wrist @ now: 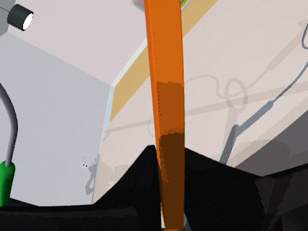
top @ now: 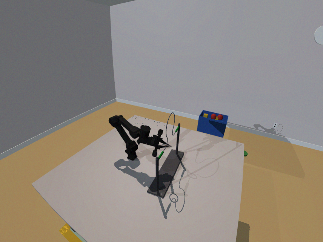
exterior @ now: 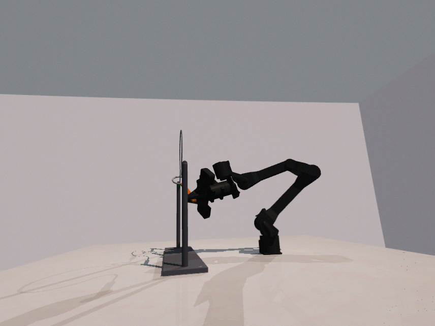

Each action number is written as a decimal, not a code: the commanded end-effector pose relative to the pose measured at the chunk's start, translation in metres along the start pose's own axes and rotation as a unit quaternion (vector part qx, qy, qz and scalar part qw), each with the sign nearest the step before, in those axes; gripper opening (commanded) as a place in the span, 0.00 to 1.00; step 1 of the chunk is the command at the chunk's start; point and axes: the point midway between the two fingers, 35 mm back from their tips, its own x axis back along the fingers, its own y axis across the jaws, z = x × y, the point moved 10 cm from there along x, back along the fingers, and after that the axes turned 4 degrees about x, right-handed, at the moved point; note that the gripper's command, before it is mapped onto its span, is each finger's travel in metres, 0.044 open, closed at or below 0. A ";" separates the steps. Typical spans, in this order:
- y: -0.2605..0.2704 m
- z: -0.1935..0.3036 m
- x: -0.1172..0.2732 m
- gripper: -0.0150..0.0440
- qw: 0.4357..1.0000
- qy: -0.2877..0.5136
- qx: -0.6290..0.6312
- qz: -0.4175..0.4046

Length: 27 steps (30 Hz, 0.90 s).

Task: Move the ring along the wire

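Fingers of gripper [top: 170,146] [exterior: 188,198] [wrist: 173,188] nearly closed, pinching orange handle [exterior: 188,189] [wrist: 167,90]. Handle's long axis tilted in exterior view, rising from fingertips toward the posts; ring [exterior: 173,180] at its upper end, near wire [top: 166,130] [exterior: 180,151] [wrist: 14,126].

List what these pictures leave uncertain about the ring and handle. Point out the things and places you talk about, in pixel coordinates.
- Gap between ring [exterior: 174,182] and wire [exterior: 181,147]: too small in the exterior view.
- Ring, wrist view: cut off by the top edge, beyond the handle [wrist: 168,72].
- Fingertips, exterior view: partly behind the near post [exterior: 184,224].
- Handle's lower end, wrist view: cut off by the bottom edge.
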 end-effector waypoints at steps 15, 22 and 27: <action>0.034 -0.031 0.028 0.00 0.978 0.093 -0.161 -0.095; 0.042 -0.035 0.030 0.00 0.967 0.091 -0.205 -0.118; 0.049 -0.039 0.031 0.00 0.956 0.089 -0.242 -0.137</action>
